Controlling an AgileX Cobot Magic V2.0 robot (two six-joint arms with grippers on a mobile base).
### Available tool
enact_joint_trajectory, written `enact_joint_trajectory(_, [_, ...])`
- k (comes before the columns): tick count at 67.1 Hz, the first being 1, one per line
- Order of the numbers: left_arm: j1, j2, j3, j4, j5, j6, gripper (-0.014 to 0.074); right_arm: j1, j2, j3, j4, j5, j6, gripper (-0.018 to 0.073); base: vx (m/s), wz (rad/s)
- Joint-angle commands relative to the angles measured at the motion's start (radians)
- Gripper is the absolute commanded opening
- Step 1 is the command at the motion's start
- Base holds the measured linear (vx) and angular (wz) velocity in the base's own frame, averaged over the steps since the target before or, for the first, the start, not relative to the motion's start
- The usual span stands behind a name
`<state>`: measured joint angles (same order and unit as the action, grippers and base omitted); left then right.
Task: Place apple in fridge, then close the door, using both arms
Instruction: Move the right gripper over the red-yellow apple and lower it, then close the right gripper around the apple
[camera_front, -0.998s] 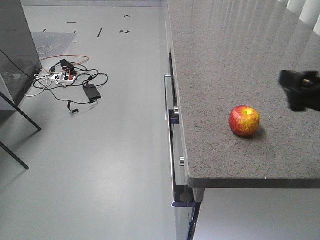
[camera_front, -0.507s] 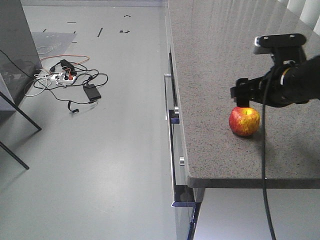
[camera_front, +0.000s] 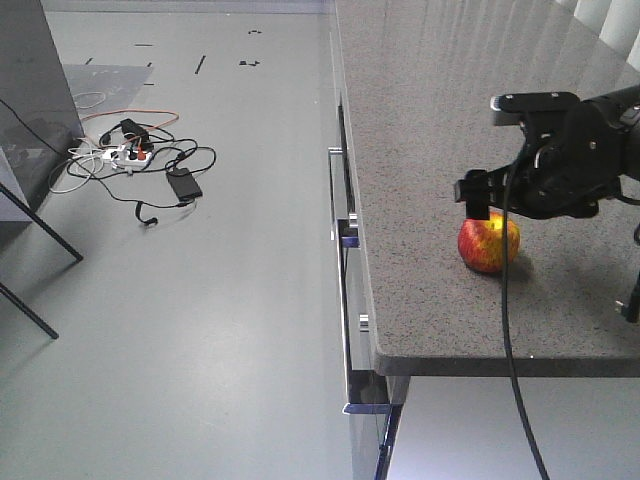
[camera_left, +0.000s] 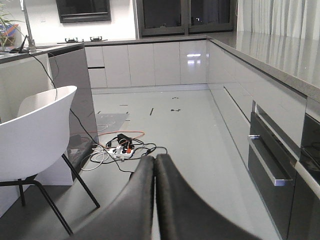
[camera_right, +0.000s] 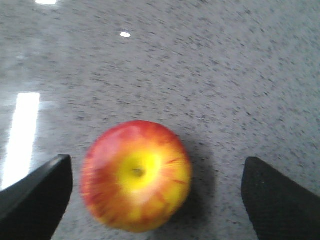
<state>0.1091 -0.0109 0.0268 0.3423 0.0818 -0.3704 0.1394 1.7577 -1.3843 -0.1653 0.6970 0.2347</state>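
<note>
The apple (camera_front: 489, 243), red with a yellow top and a stem dimple, rests on the grey speckled countertop (camera_front: 440, 110) near its front left corner. My right gripper (camera_right: 156, 162) hangs open just above it. Its two black fingers (camera_right: 35, 195) stand wide on either side of the apple (camera_right: 136, 175) without touching it. In the front view the right arm (camera_front: 560, 150) covers the apple's upper edge. My left gripper (camera_left: 154, 159) is shut with nothing in it, pointing out over the kitchen floor. The fridge and its door are out of view.
The countertop ends at a left edge (camera_front: 352, 200) and a front edge (camera_front: 500, 365), above drawers with metal handles (camera_front: 345, 230). Cables and a power strip (camera_front: 140, 160) lie on the floor. A white chair (camera_left: 35, 130) stands by a dark counter end panel (camera_left: 72, 95).
My right arm came in from the right over the counter and dropped over the apple with its fingers spread. The apple has not moved.
</note>
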Motion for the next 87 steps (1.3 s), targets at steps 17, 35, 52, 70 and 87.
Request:
enact_joint_trajectory(17, [-0.003,-0.016,0.015,-0.001,-0.066,-0.001,-0.0008,-0.039,-0.028,-0.052,0.172,-0.051,-0.158,0.0639,0.00,0.00])
enact_joint_trajectory(35, [-0.003,-0.016,0.015,-0.001,-0.066,-0.001,-0.0008,-0.039,-0.011,-0.058,0.189,-0.084,-0.185,0.0633,0.00,0.00])
enact_joint_trajectory(52, [-0.003,-0.016,0.015,-0.001,-0.066,-0.001,-0.0008,-0.039,0.060,-0.058,0.173,-0.083,-0.195,0.0629,0.00,0.00])
enact_joint_trajectory(70, [-0.003,-0.016,0.015,-0.001,-0.066,-0.001,-0.0008,-0.039,0.096,-0.058,0.175,-0.042,-0.203,0.0597,0.00,0.00])
enact_joint_trajectory(87, [-0.003,-0.016,0.015,-0.001,-0.066,-0.001,-0.0008,-0.039,0.087,-0.058,0.177,-0.032,-0.223,0.0378,0.00,0.00])
